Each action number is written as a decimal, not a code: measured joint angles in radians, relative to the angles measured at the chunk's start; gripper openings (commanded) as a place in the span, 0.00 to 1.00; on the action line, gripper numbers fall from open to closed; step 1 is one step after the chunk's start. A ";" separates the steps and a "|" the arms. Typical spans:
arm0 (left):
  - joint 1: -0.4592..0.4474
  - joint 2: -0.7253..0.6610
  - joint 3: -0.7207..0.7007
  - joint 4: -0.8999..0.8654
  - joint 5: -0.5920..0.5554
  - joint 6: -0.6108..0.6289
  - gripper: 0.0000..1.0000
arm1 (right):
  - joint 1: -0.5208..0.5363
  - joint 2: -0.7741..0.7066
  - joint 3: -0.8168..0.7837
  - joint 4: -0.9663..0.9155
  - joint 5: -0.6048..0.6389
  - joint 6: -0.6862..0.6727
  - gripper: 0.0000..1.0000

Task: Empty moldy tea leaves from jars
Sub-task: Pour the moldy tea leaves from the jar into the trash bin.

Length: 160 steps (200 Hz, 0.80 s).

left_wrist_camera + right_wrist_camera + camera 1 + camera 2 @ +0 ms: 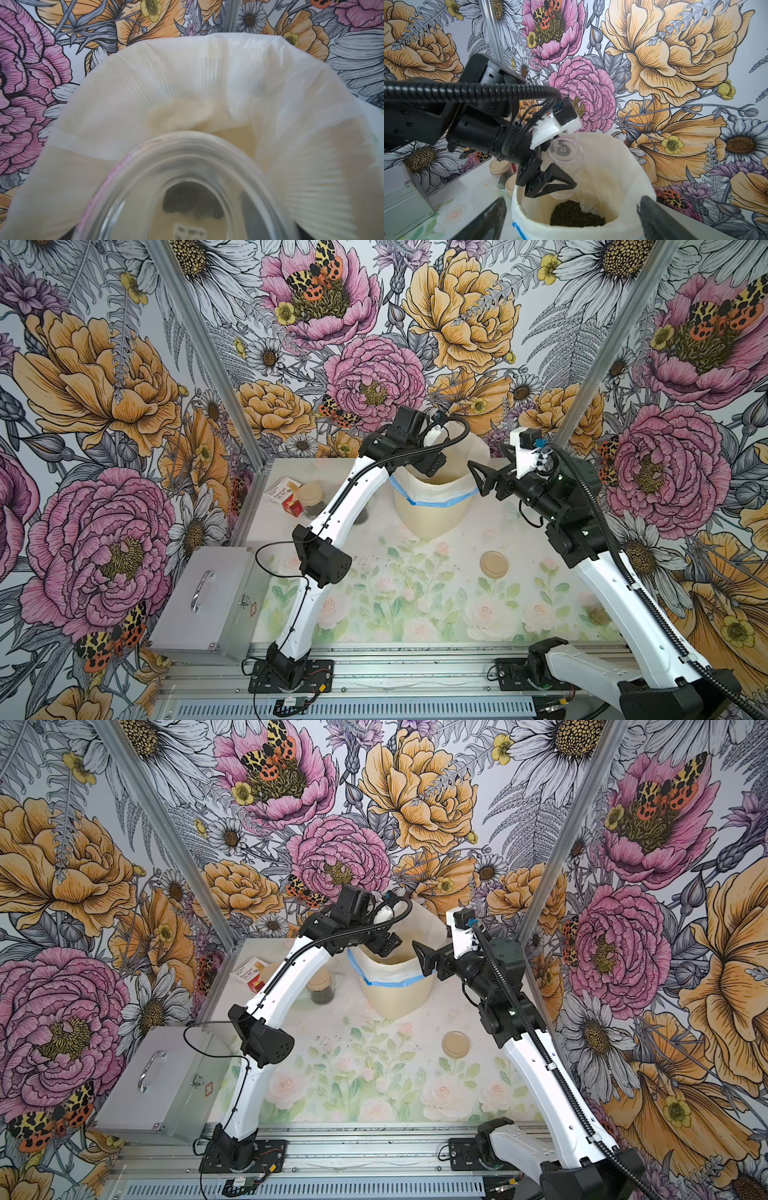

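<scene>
Now left end effector holds jar inverted over bin

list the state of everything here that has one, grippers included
left gripper: shut on held jar
held jar: lidless, inverted over bin, looks empty
right gripper: open, empty
bin: bagged, upright
tea leaves: heaped in bin
far-left jar: lidded, leaves inside
jar by bin: lidded, leaves inside
loose lid: flat on table
metal case: shut
</scene>
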 measured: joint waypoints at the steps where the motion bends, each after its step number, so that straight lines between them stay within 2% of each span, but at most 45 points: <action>1: 0.000 0.001 0.001 0.000 0.001 0.000 0.55 | 0.000 0.000 0.000 0.000 0.000 0.000 1.00; 45: 0.067 0.041 0.055 0.038 0.157 -0.221 0.54 | -0.002 -0.004 0.000 -0.009 0.000 0.011 1.00; 116: 0.171 0.045 0.061 0.111 0.310 -0.604 0.52 | -0.006 -0.017 -0.002 -0.013 0.003 0.019 1.00; 141: 0.174 0.045 0.068 0.115 0.339 -0.672 0.57 | -0.008 -0.017 -0.002 -0.017 0.003 0.018 1.00; 160: 0.180 0.039 0.036 0.159 0.356 -0.710 0.49 | -0.008 -0.018 -0.002 -0.019 0.003 0.019 1.00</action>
